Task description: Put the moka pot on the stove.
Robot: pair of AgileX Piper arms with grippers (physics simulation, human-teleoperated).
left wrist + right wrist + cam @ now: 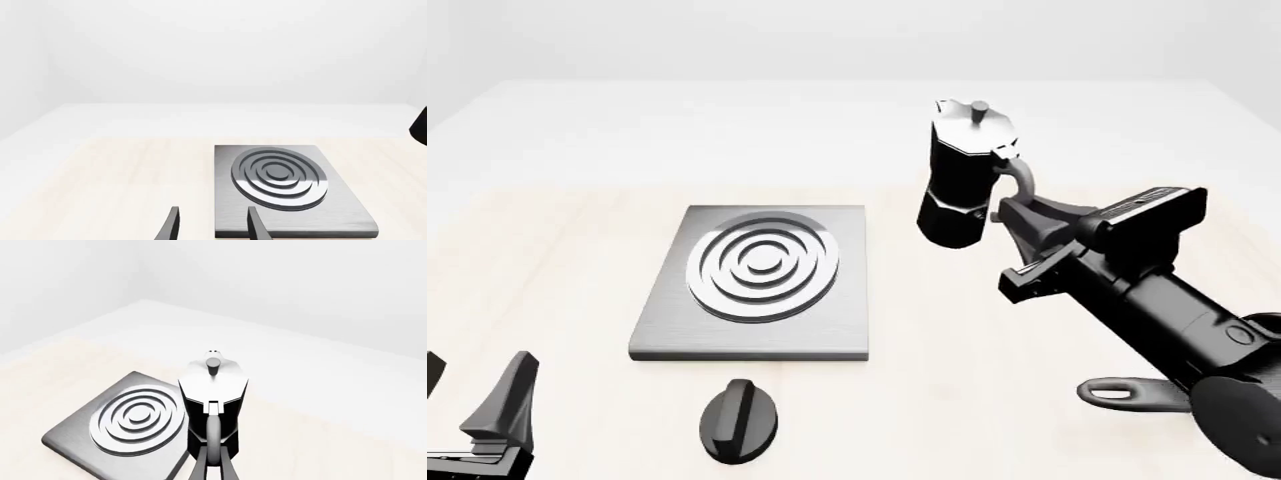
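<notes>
Your right gripper [1014, 200] has its fingers closed on the curved handle of the one moka pot [964, 180], a faceted black body under a shiny silver lid, tilted in the air right of the single stove [754, 340]. That stove is a flat brushed-grey square plate with silvery concentric rings on the pale wood tabletop [961, 340]. One black oval knob [739, 421] lies before it, and your left gripper [212, 225] holds its fingers apart, empty.

One moka pot [961, 175], one stove [754, 285], one knob [739, 421], two grippers.
</notes>
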